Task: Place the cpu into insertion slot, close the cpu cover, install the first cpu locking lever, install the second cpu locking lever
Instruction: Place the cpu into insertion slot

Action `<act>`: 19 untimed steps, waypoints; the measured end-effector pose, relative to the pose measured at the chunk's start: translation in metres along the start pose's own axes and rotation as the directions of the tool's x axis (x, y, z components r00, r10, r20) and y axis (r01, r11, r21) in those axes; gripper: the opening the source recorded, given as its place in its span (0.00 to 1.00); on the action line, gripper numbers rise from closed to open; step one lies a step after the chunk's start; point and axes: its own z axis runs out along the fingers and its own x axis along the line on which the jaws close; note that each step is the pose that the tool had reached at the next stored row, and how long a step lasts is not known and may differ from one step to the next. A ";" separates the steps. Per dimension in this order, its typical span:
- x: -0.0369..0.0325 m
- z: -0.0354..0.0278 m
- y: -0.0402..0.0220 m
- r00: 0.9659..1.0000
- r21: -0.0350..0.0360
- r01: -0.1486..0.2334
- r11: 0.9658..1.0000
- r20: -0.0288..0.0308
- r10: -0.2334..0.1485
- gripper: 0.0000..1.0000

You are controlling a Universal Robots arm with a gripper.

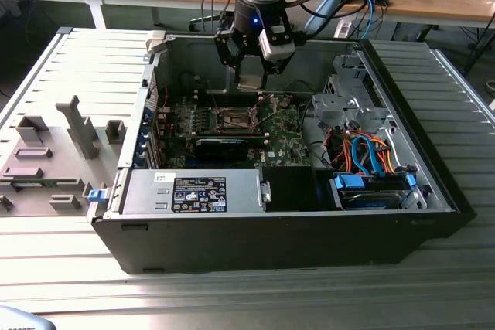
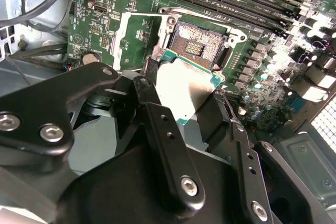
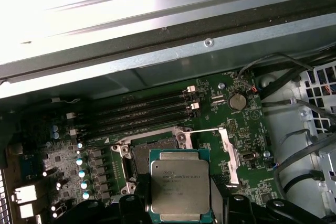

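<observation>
The black two-fingered tool (image 1: pixel 250 76) is clamped on the flat, square cpu (image 3: pixel 179 184) with a dull silver metal top, its fingers (image 2: pixel 157 124) pressing opposite edges. The cpu hangs above the green circuit board (image 3: pixel 239 124), over one edge of the square black insertion slot (image 2: pixel 197 45), whose dark centre lies uncovered.
</observation>
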 end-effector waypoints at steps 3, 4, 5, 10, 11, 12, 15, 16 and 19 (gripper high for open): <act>0.0000 0.0001 0.0000 1.000 0.000 -0.005 1.000 0.000 0.005 0.55; 0.0000 0.0001 0.0000 1.000 0.000 -0.007 1.000 0.000 0.007 0.55; 0.0000 0.0001 0.0000 1.000 0.000 -0.009 1.000 0.001 0.009 0.55; 0.0000 0.0003 0.0000 1.000 0.000 -0.022 1.000 0.001 0.022 0.55; 0.0000 0.0004 0.0000 1.000 -0.001 -0.025 1.000 0.002 0.025 0.55; 0.0000 0.0004 0.0000 1.000 -0.001 -0.027 1.000 0.002 0.027 0.55; 0.0001 0.0006 0.0000 0.999 -0.001 -0.038 0.999 0.002 0.038 0.55; 0.0001 0.0007 -0.0001 0.999 -0.001 -0.043 0.999 0.003 0.043 0.55; 0.0001 0.0008 -0.0001 0.999 -0.001 -0.050 0.999 0.003 0.050 0.55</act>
